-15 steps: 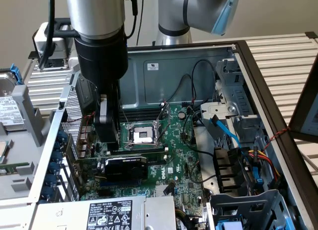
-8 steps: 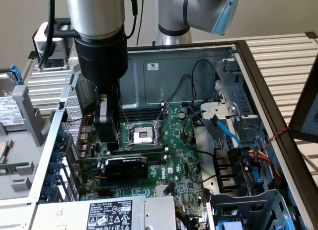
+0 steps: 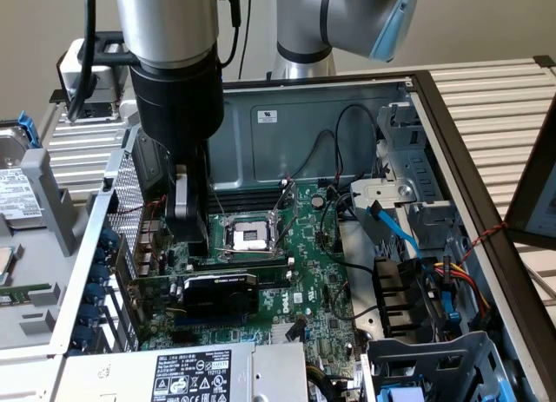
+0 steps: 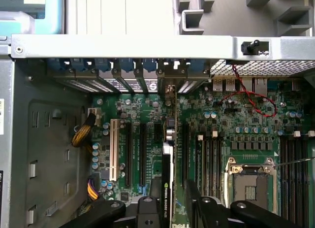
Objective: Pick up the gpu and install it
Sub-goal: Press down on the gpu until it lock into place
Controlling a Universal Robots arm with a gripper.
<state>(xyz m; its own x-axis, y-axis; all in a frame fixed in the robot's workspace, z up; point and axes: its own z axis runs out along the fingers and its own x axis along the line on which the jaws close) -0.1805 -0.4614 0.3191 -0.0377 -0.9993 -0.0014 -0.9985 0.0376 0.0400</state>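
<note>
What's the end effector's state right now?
End effector: open, its fingers above the small black-shrouded gpu card on a green board, not clamped on it.

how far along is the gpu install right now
Done: the small black-shrouded gpu on its green board already stands upright in a motherboard slot, off the table. In hand: the black gripper hovers empty above its top edge. Left: whether the card is fully seated cannot be told.
</note>
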